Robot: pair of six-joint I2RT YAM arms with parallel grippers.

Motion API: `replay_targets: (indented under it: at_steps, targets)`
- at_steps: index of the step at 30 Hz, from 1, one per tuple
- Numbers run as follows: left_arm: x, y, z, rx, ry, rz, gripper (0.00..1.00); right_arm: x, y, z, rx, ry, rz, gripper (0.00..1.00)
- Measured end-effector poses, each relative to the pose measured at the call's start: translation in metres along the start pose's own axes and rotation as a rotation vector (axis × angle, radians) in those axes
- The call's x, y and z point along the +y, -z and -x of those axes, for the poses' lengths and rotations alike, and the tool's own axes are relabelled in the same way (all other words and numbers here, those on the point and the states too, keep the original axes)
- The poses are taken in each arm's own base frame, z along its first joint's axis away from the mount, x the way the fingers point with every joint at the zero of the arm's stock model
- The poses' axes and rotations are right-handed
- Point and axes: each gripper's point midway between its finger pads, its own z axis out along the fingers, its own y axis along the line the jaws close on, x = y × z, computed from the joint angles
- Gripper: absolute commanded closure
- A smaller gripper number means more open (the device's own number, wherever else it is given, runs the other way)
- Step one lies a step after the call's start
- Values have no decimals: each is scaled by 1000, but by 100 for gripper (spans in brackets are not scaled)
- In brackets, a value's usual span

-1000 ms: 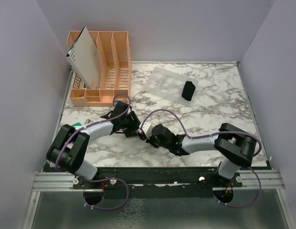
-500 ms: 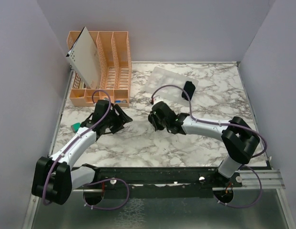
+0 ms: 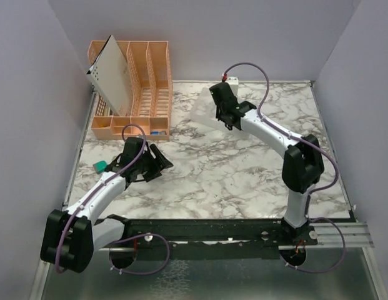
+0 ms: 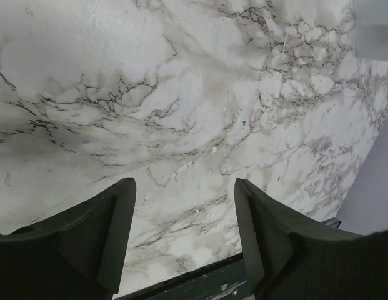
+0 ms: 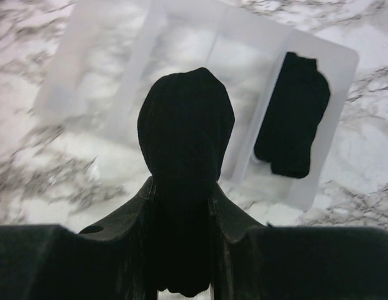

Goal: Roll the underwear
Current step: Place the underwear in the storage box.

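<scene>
Inside clamped R claw (image 5: pixel 181 190), over clear tray (image 5: pixel 100 75): rolled blk underwear (image 5: pixel 185 119); 2nd roll (image 5: pixel 292 115) in tray's end slot; L claw (image 4: pixel 184 212) agape.

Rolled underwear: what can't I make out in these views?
Top external: right arm covers the held roll, the trayed roll and part of the tray.
Right wrist: held roll's lower end hidden inside the right end effector; tray's left side blurred.
Left wrist: no underwear in frame.

Right gripper (image 5: pixel 181 195) is clamping a rolled black underwear (image 5: pixel 185 125) between its fingers, holding it over a translucent tray (image 5: pixel 243 39). A second rolled underwear (image 5: pixel 292 122) is lying in the tray compartment ahead-right, on the marble table (image 5: pixel 378 81).
</scene>
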Motion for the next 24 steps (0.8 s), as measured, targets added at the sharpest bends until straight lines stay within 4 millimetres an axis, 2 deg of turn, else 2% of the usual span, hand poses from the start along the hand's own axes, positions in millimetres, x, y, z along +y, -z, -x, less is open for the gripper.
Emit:
replay_targets:
  at_steps: [5,9,18,24]
  targets:
    - [1,0,-6,29,-10,-10,31,-32,-54,4,42,-44,-134,100]
    - [-1,1,-8,41,-22,-21,31,-45,-83,-2,72,-60,-196,100]
    - [2,-2,-13,68,-36,-16,31,-43,-111,-2,86,-86,-222,99]
    - [5,-4,-14,79,-42,-9,31,-46,-122,-17,116,-97,-242,100]
